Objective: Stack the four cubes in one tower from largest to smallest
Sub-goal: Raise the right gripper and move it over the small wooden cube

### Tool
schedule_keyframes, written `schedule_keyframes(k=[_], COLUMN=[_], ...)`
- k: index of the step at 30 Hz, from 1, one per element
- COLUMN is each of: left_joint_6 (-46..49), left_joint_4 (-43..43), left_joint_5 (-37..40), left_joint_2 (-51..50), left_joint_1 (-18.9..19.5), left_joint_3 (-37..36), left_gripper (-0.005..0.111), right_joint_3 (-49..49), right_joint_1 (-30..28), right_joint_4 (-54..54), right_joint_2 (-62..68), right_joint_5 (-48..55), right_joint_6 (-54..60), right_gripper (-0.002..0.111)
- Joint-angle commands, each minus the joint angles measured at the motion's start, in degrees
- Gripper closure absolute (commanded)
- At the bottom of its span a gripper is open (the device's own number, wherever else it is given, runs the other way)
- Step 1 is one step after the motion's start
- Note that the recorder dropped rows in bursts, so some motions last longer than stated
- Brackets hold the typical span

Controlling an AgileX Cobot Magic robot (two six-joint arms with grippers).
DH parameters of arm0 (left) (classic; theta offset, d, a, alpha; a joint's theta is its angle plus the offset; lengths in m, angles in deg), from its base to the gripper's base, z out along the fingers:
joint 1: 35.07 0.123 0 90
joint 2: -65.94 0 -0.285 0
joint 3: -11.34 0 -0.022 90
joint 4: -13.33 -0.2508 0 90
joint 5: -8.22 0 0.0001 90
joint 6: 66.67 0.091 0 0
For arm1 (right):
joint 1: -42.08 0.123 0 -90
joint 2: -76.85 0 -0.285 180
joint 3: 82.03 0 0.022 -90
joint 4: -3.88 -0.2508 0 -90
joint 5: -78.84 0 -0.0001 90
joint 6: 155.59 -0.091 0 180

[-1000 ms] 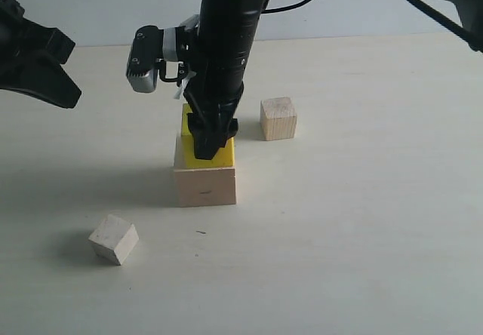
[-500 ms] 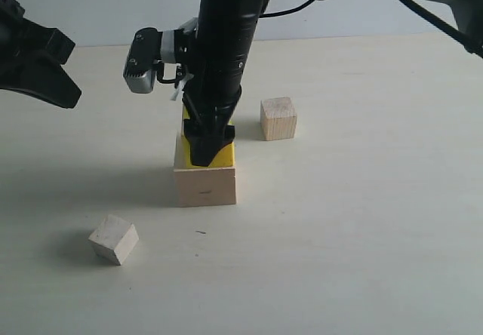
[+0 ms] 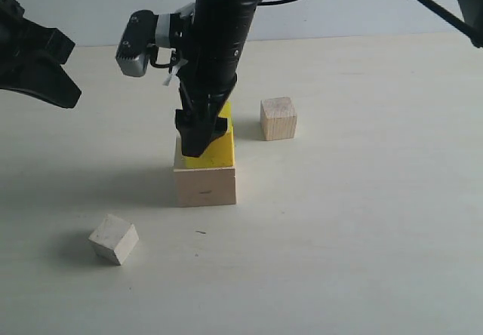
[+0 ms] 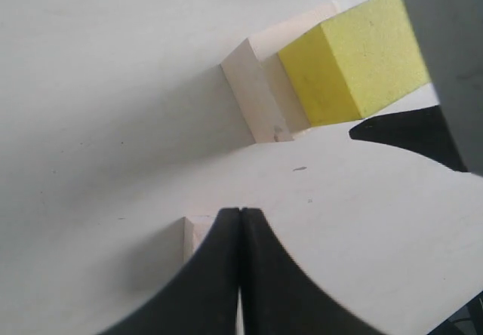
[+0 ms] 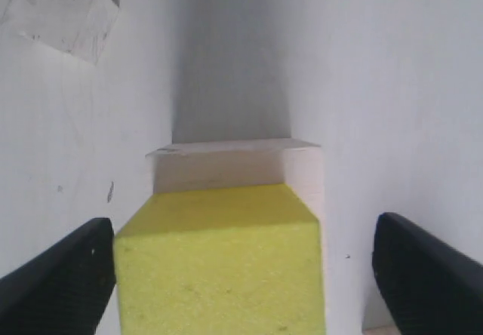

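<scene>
The large pale wooden cube [image 3: 205, 186] stands on the table with the yellow cube [image 3: 220, 145] on top of it. My right gripper [image 3: 202, 137] hangs open around the yellow cube [image 5: 223, 275]: one finger [image 5: 64, 271] is close beside it, and the other finger [image 5: 423, 263] stands well apart. The tan cube [image 3: 278, 118] sits just right of the stack. Alone at the front left lies the whitish cube [image 3: 113, 238]. My left gripper [image 3: 66, 92] is shut and empty at the far left, its tips [image 4: 240, 213] above the whitish cube [image 4: 193, 237].
Pale tabletop [image 3: 362, 222] stretches around the stack. The right arm's wrist camera housing [image 3: 134, 54] juts out left of the arm above the stack. A small dark speck [image 3: 201, 232] marks the table in front of the large cube.
The right gripper has shifted left and slightly up, uncovering more of the yellow cube's right side. The cubes and the left arm have stayed put.
</scene>
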Motion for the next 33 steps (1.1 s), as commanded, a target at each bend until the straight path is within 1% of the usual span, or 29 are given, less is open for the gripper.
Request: schedule_keyframes(k=[1, 8, 9, 12, 15, 16, 19, 20, 21, 22, 23, 26, 28, 29, 30, 33], left_joint_6=[0.21, 0.21, 0.21, 0.21, 0.21, 0.21, 0.21, 0.21, 0.21, 0.21, 0.21, 0.21, 0.21, 0.21, 0.21, 0.21], left_joint_4=[-0.13, -0.13, -0.13, -0.13, -0.13, -0.13, -0.13, -0.13, -0.13, -0.13, -0.13, -0.13, -0.13, -0.13, -0.13, -0.13], left_joint_5=[-0.45, -0.45, -0.45, -0.34, -0.24, -0.24, -0.24, -0.24, -0.24, -0.24, -0.24, -0.24, -0.24, -0.21, -0.21, -0.67], left_joint_2=[0.51, 0.51, 0.51, 0.51, 0.51, 0.51, 0.51, 0.51, 0.51, 0.51, 0.51, 0.51, 0.51, 0.20, 0.03, -0.47], left_joint_1=[0.07, 0.07, 0.07, 0.07, 0.07, 0.07, 0.07, 0.07, 0.07, 0.07, 0.07, 0.07, 0.07, 0.07, 0.07, 0.07], left_joint_3=[-0.03, -0.03, -0.03, -0.03, -0.03, -0.03, -0.03, -0.03, -0.03, -0.03, -0.03, -0.03, -0.03, -0.03, -0.03, -0.03], left_gripper=[0.107, 0.107, 0.107, 0.107, 0.107, 0.107, 0.107, 0.107, 0.107, 0.107, 0.107, 0.107, 0.107, 0.107, 0.107, 0.107], right_joint_3=[2.17, 2.17, 2.17, 2.17, 2.17, 2.17, 2.17, 2.17, 2.17, 2.17, 2.17, 2.17, 2.17, 2.17, 2.17, 2.17], right_joint_1=[-0.11, -0.11, -0.11, -0.11, -0.23, -0.60, -1.73, -2.62, -3.30, -4.64, -5.67, -9.80, -12.78, -14.42, -14.98, -15.86], right_joint_4=[-0.79, -0.43, 1.22, 8.44, 19.99, 24.78, 26.65, 28.31, 29.11, 30.53, 30.53, 28.63, 23.83, 22.03, 22.03, 22.34], right_joint_2=[-1.32, -3.29, -4.44, -6.39, -7.70, -8.42, -9.46, -9.85, -9.96, -9.96, -9.96, -9.36, -8.49, -7.68, -7.20, -4.24], right_joint_5=[0.33, 0.90, -0.39, -3.63, -7.10, -7.48, -8.40, -9.19, -9.19, -9.41, -9.41, -10.06, -10.89, -11.26, -11.26, -11.26], right_joint_6=[-2.69, -4.07, -4.66, -10.97, -23.63, -26.47, -28.21, -31.79, -32.81, -34.56, -35.42, -39.32, -43.64, -48.68, -51.02, -54.07], right_gripper=[0.021, 0.022, 0.022, 0.023, 0.032, 0.037, 0.038, 0.041, 0.045, 0.052, 0.055, 0.054, 0.044, 0.038, 0.036, 0.036])
